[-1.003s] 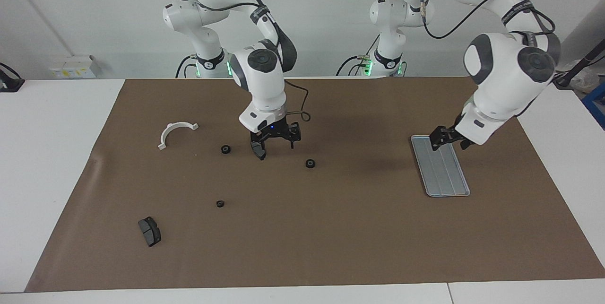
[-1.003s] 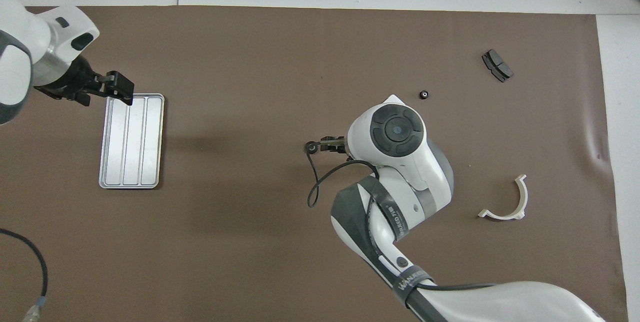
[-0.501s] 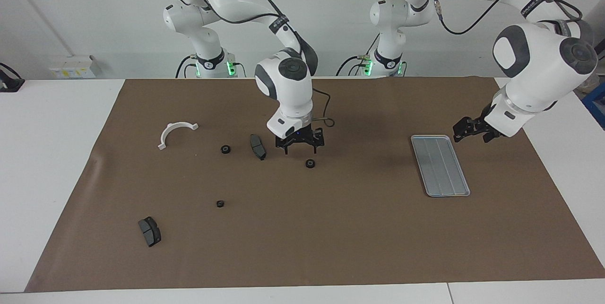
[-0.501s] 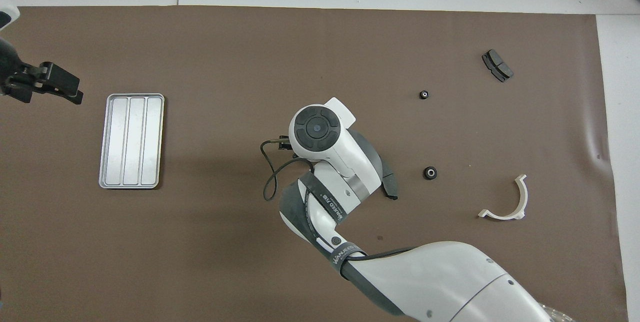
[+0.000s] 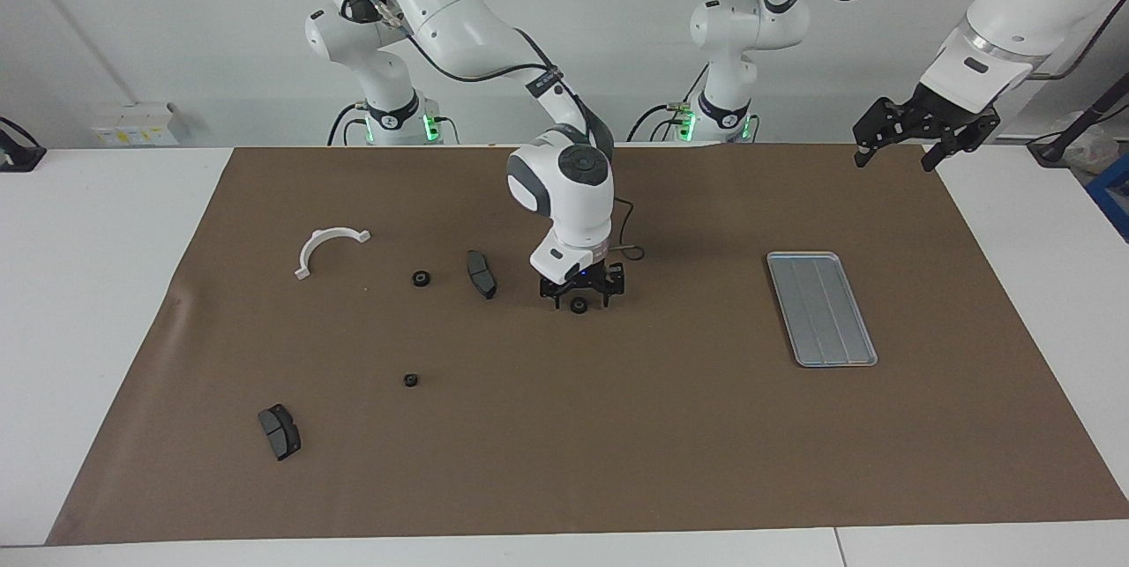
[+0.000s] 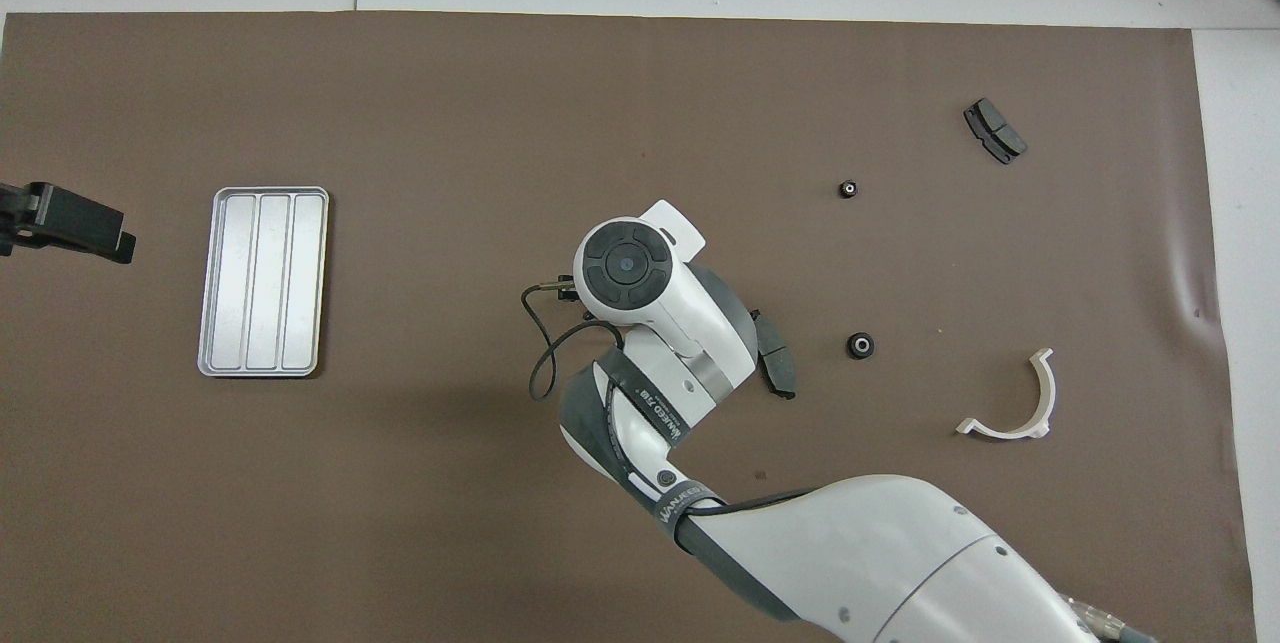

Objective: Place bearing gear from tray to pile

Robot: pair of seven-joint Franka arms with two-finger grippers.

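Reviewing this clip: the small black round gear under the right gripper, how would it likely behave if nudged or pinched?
The gear lies flat on the brown mat, so a nudge would probably slide it, not roll it. It looks rigid and small, so likely light. The right gripper straddles it; a pinch across its round rim may slip unless centred.

The right arm arches down from the upper left of the facing view, wrist vertical, its gripper (image 5: 581,295) low at frame centre with fingers parted and pointing straight down. The left arm is raised at the upper right, its gripper (image 5: 908,139) high in the air, fingers spread wide apart.
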